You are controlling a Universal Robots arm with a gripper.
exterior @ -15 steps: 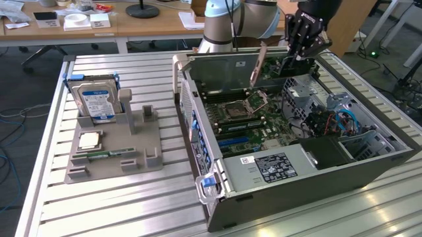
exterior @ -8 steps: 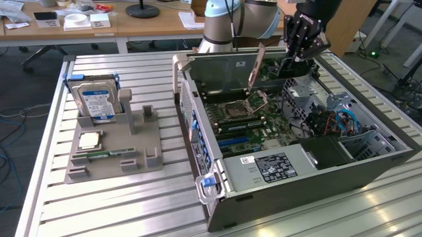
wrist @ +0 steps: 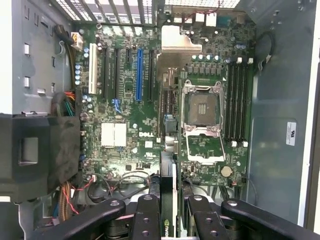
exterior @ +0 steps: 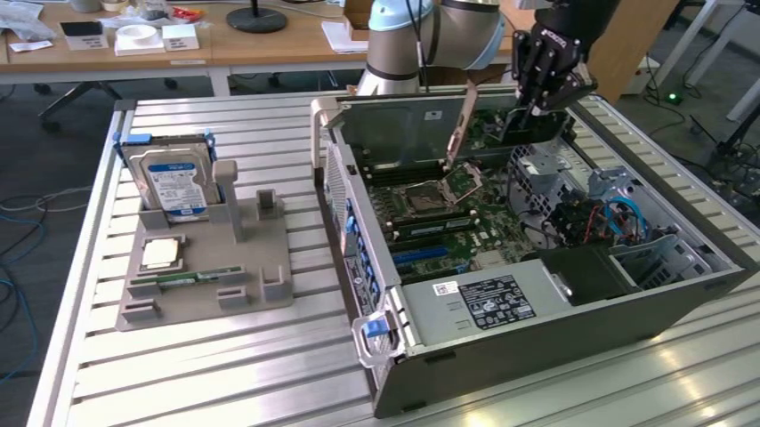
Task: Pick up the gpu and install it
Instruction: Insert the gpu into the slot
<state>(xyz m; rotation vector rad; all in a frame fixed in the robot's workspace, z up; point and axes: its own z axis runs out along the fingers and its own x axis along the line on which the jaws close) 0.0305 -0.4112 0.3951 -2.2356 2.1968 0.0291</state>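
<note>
Black end effector (wrist: 169,202) fingers are clamping the gpu (wrist: 169,182), partly closed on the 2 faces of the card and holding it edge-on. The gpu is hanging over the green motherboard (wrist: 135,125) of the open computer case (exterior: 570,329), near the blue expansion slot (wrist: 139,75) and the CPU socket (wrist: 204,107). The case is lying on the slatted desk (exterior: 238,374).
</note>
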